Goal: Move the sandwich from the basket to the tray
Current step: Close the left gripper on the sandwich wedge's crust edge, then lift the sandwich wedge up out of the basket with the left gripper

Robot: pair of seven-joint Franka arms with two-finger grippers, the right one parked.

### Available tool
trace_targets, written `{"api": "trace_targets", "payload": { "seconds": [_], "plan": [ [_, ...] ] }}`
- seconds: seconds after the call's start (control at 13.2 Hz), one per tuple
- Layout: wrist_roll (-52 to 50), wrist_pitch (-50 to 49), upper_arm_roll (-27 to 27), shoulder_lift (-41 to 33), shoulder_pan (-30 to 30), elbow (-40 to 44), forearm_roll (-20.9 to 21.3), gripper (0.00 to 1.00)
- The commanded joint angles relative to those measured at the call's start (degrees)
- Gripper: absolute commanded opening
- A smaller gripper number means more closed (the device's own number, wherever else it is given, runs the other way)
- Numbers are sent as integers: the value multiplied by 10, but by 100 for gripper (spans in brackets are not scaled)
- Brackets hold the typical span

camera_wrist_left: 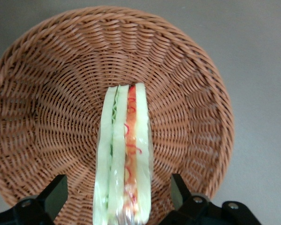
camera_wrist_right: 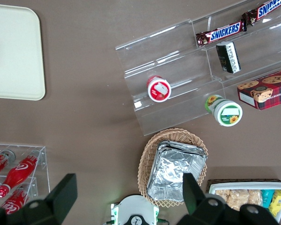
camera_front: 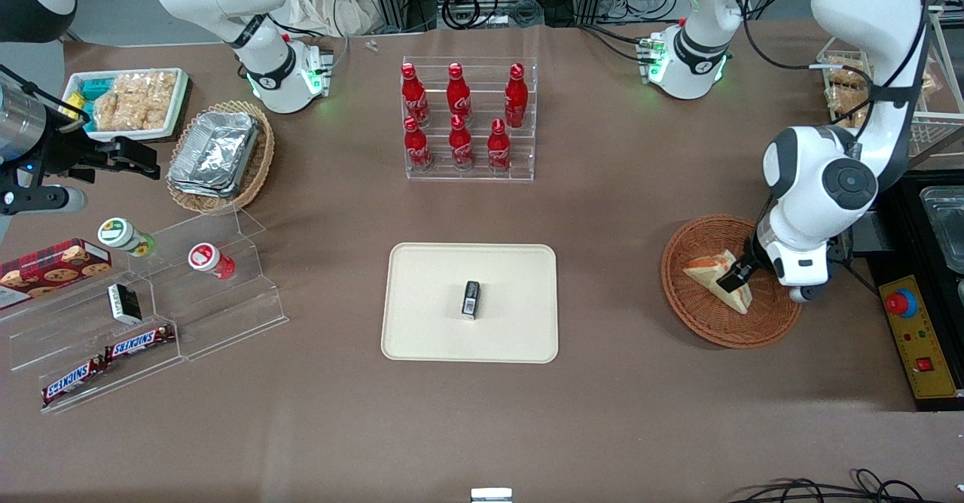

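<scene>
Pincer (camera_wrist_left: 117,199) hanging low over basket (camera_front: 697,315), fingers (camera_wrist_left: 51,194) spread apart, straddling one sandwich (camera_wrist_left: 124,154) lying inside. One cream tray (camera_front: 422,322) sitting mid-tabletop, carrying one small dark packet (camera_front: 471,298). Six red bottles (camera_front: 461,115) standing in rack.

Your left arm bends down at the working arm's end of the table, its wrist tipped steeply downward. Your gripper (camera_front: 736,280) sits low, with its two fingers (camera_wrist_left: 54,194) spread wide apart and nothing clamped between them.
</scene>
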Motion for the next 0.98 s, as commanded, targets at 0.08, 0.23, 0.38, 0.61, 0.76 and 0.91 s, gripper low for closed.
{"api": "trace_targets", "payload": {
  "seconds": [0.08,0.23,0.38,0.61,0.76,0.91],
  "plan": [
    [-50,63,-3,21,3,-17,3,100],
    [-57,71,-3,32,3,-17,3,99],
    [-57,71,-3,33,3,-17,3,73],
    [-58,39,-5,5,14,-14,2,2],
    [-55,-7,-5,-17,15,0,-2,0],
    [-47,-80,-5,-37,11,35,-14,0]
  ]
}}
